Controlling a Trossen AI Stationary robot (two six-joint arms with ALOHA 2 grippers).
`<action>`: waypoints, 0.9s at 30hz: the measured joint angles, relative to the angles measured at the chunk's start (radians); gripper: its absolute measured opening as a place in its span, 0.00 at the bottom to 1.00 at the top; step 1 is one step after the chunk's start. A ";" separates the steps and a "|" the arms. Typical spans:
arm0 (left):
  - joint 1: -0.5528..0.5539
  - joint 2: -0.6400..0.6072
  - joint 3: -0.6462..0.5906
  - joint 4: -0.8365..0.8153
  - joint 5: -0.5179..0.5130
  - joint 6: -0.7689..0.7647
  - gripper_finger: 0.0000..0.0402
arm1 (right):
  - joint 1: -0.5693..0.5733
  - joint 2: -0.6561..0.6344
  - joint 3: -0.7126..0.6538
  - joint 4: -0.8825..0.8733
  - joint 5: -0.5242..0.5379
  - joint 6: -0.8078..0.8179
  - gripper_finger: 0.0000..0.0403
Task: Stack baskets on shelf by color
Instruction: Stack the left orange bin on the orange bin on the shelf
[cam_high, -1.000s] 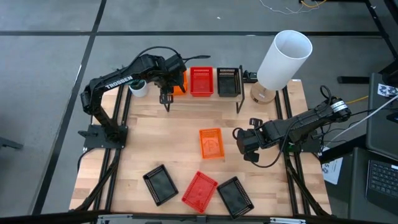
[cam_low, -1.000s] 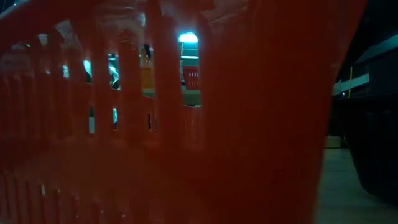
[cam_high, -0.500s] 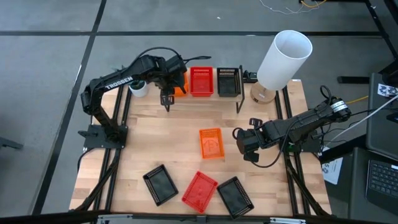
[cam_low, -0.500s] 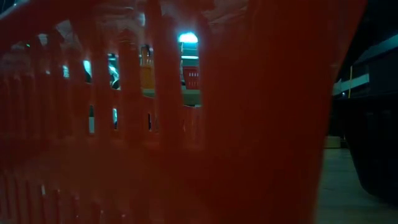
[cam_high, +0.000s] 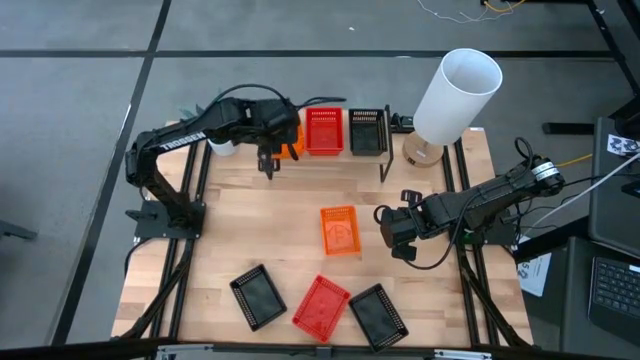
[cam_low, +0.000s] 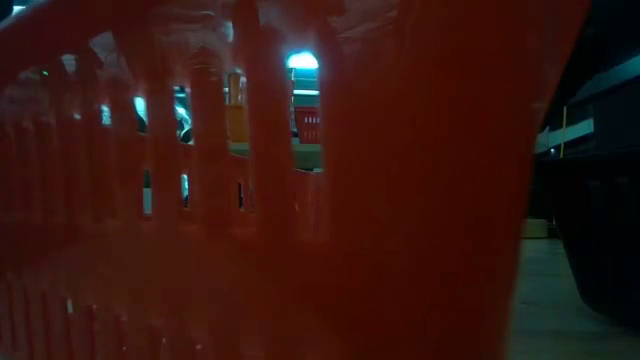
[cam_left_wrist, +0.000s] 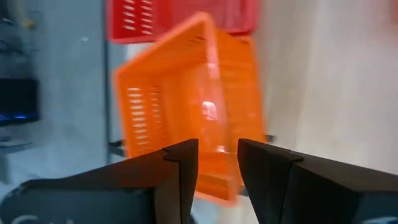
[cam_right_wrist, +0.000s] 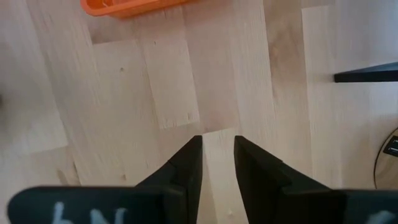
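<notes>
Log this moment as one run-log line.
left gripper: at shelf, over orange basket | right gripper: idle, empty, above table

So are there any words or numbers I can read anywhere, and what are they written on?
"TROSSEN": white letters on the left arm, seen from above.
White marks on the right wrist: cut off, not readable.
Black-and-white patterned tag at the right edge: a pattern, no words.
Baskets, shelf and lamp: no writing seen.

A red basket's mesh wall (cam_low: 400, 200) fills the view; apparently baskets (cam_low: 236, 105) show through.
</notes>
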 joint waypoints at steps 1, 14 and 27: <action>-0.001 0.007 0.001 0.015 -0.010 0.015 0.26 | 0.000 0.000 0.000 0.000 0.000 0.000 0.23; 0.005 0.003 0.000 0.061 -0.044 0.026 0.26 | 0.000 0.000 0.000 0.004 0.000 -0.003 0.23; 0.068 0.085 -0.088 0.033 0.024 -0.051 0.26 | 0.000 0.000 0.000 0.018 0.000 -0.001 0.23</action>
